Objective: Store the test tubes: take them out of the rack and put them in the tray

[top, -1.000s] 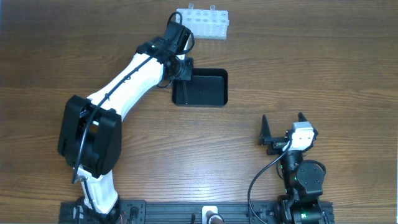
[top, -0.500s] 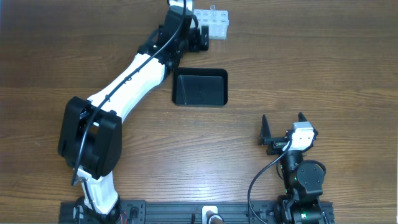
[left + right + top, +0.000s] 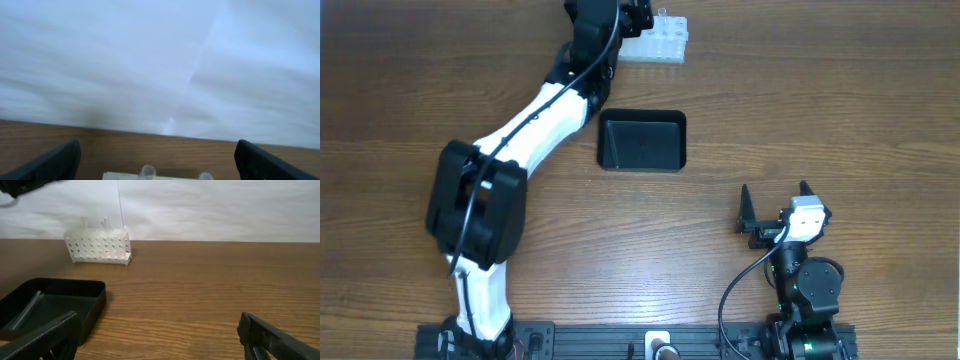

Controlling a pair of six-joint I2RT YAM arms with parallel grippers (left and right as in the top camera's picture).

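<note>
The white test-tube rack [image 3: 660,42] stands at the table's far edge, with two clear tubes [image 3: 105,223] sticking up from it. My left gripper [image 3: 632,14] hovers at the rack's left end, open, with nothing between its fingers [image 3: 52,164]; two tube tops [image 3: 146,171] show just below it. The black tray [image 3: 642,141] lies nearer, in front of the rack. A clear tube [image 3: 29,309] seems to lie inside the tray. My right gripper [image 3: 775,206] rests open near its base, far from both, with its fingers [image 3: 274,339] spread wide.
Bare wooden table [image 3: 840,110] surrounds the tray and the rack. A white wall [image 3: 210,205] rises right behind the rack. The left arm [image 3: 535,115] stretches diagonally across the table's left half.
My left gripper has moved from the tray's left edge away to the rack at the far edge. The right arm has stayed still.
</note>
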